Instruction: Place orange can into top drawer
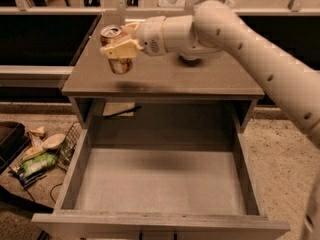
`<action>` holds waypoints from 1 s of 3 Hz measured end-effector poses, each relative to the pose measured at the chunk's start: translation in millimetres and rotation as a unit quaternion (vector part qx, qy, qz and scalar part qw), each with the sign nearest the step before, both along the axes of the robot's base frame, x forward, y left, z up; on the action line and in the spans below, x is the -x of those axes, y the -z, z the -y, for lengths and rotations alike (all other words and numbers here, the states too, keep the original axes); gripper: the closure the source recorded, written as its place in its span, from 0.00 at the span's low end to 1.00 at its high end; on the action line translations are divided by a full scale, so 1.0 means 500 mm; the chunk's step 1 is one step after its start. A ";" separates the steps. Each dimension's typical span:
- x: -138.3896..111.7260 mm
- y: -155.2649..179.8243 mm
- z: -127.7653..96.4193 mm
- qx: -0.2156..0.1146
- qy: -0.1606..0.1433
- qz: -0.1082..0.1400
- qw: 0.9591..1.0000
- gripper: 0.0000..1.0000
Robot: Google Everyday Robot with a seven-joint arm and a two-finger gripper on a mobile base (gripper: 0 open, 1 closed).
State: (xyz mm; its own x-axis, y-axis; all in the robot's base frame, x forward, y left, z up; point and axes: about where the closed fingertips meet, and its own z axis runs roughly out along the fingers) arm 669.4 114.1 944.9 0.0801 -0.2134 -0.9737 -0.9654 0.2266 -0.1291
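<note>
Seeing top drawer [160,223] standing open across the lower centre of the frame: grey wood-grain walls, thick front panel along the bottom edge, flat pale floor with nothing lying on it. Arm [270,69], off-white, comes in from the right edge and runs diagonally up to the upper centre, where its wrist section turns left over the cabinet. Cabinet top [200,81] is a brown-grey slab in the upper middle, directly behind and above the drawer opening. Floor clutter [37,156] sits at the left edge beside the drawer: a wire basket, green packaging, some pale bits, too blurred to name further. Pale flat item [117,109] lies inside the cabinet cavity at the drawer's back-left corner, a dark cable-like line beside it; can't tell what it is. Gripper [118,49] is in the upper left of the frame, over the left part of the cabinet top, its yellowish fingers clamped across the orange can [121,65]. Can is upright to slightly tilted, silver lid and tab visible above the fingers, brown-orange body showing below them. It looks raised off the surface, with a dark shadow on the cabinet top just under it. Can is above the cabinet, behind the drawer's back wall, not over the drawer floor.
</note>
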 end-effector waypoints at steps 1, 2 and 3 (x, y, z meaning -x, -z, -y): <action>0.105 -0.019 0.046 0.059 0.012 -0.022 0.998 1.00; 0.188 0.023 0.099 0.083 0.012 -0.058 0.995 1.00; 0.255 0.127 0.148 0.067 0.015 -0.090 0.994 1.00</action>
